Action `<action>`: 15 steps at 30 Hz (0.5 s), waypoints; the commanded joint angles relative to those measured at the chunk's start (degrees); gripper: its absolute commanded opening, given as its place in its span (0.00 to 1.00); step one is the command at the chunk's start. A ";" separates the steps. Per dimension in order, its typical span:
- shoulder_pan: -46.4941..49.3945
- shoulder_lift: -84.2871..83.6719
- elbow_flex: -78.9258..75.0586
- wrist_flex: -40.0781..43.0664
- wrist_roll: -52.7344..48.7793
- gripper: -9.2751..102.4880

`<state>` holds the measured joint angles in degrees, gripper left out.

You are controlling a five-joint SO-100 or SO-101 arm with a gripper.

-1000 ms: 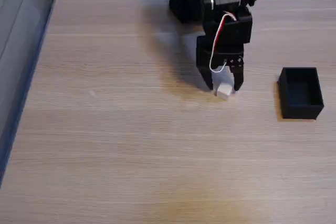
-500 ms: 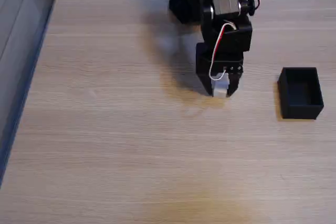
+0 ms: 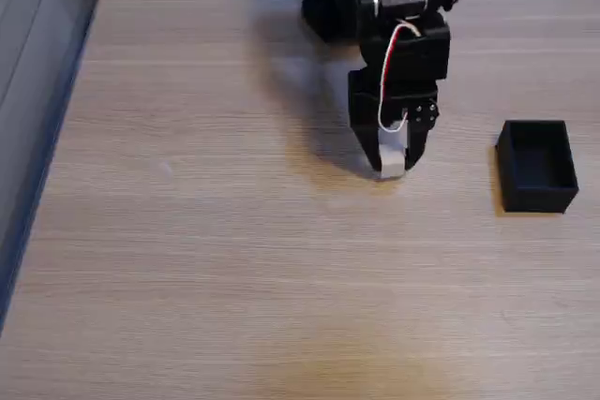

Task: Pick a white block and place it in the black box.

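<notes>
- Fixed view: end effector point(image 3: 391, 168) points down near the middle of the worktop point(image 3: 234, 259), jaws closed on the white block point(image 3: 391, 158).
- White block sits between the two dark fingers, at their tips. Whether it is lifted clear of the worktop or just touching it cannot be told from this angle; the shadow beneath lies close in.
- Black box point(image 3: 536, 165) stands to the right in this view, well apart from the end effector, open top up. Interior looks dark and bare as far as can be seen.
- Progress, as judged: the grasp appears made; pick step is done or close to it.
- Left to do: carry the block rightward across the worktop, bring it over the box opening, lower or drop it in, release.
- Path between end effector and box looks free of clutter.
- Box is several times wider than the block, so placement should tolerate some offset.
</notes>
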<state>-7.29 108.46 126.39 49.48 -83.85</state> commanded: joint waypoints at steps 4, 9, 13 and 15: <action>-4.57 15.03 4.57 -1.32 -5.01 0.08; -10.99 24.08 7.38 -1.14 -5.27 0.08; -16.35 29.53 9.05 -0.79 -5.89 0.08; -18.81 30.32 8.70 -0.35 -4.92 0.08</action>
<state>-23.47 136.32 135.44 48.69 -89.30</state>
